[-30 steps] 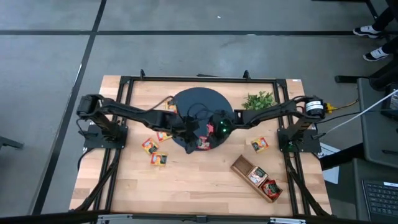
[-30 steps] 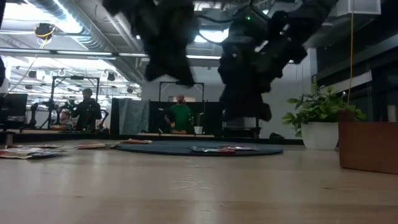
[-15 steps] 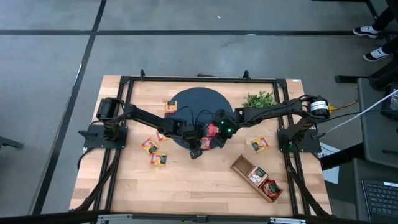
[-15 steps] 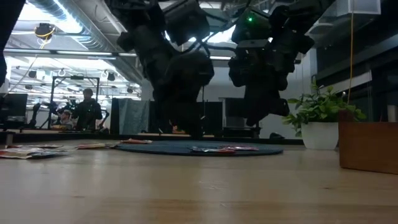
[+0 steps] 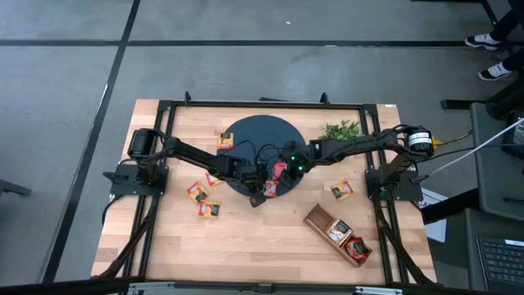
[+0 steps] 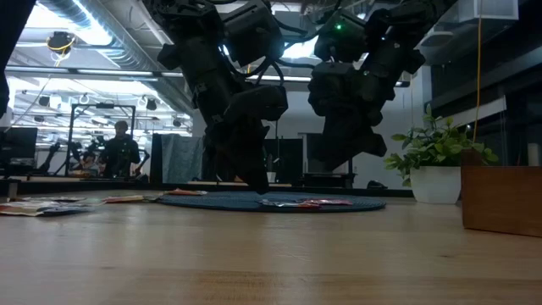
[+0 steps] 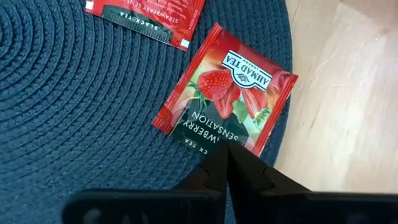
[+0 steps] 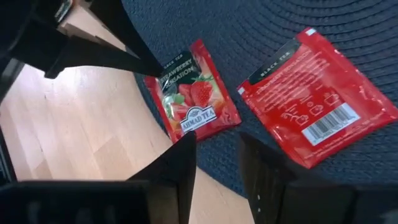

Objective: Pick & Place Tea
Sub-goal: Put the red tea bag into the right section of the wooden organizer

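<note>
Red strawberry tea packet (image 7: 225,90) lies flat on the woven mat (image 7: 74,106); the left tool (image 7: 222,163), fingers pinched together and empty, has dropped to its edge, probably to grip it, while the right tool (image 8: 216,149) hovers apart, empty.

You get the high view straight down over the whole table (image 5: 246,238). Low view sits at tabletop level, facing the room. Both wrist views look close down at the mat (image 7: 74,112) edge, sharing one strawberry packet (image 7: 227,90) (image 8: 194,96).
</note>
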`<state>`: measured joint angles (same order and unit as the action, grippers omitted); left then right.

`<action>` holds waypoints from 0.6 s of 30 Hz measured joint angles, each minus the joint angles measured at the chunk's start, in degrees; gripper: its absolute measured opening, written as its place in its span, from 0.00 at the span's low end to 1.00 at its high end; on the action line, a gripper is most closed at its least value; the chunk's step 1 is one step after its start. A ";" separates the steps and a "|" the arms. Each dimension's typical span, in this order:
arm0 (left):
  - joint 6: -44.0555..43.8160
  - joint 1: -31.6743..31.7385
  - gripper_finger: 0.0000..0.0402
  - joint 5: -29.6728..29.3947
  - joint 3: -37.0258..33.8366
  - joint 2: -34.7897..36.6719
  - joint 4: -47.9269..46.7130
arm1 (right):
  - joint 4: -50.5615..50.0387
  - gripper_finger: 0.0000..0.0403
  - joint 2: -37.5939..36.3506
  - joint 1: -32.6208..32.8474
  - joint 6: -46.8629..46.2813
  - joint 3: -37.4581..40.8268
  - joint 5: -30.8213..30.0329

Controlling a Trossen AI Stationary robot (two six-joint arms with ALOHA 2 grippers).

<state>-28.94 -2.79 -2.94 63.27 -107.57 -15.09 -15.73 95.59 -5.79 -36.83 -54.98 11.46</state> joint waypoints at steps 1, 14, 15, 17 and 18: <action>0.19 0.00 0.01 -0.02 0.02 -0.44 0.38 | 0.00 0.29 0.00 -0.16 -0.01 0.00 0.00; 0.21 -0.66 0.01 1.73 0.17 -3.58 1.98 | 3.97 0.29 0.09 -0.75 -5.74 2.64 0.08; 0.20 -0.66 0.01 1.67 0.17 -3.60 1.90 | 5.78 0.29 0.09 -0.75 -7.51 3.92 0.74; 0.17 -0.77 0.01 1.55 0.16 -3.61 1.84 | 10.38 0.29 0.09 -0.75 -10.64 6.85 2.54; 0.17 -0.86 0.01 1.34 0.15 -3.63 1.79 | 12.70 0.29 0.09 -0.75 -11.97 8.35 3.31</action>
<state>-28.77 -3.65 -1.60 63.42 -111.21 -13.30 -3.02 95.68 -6.55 -48.80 -46.63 14.78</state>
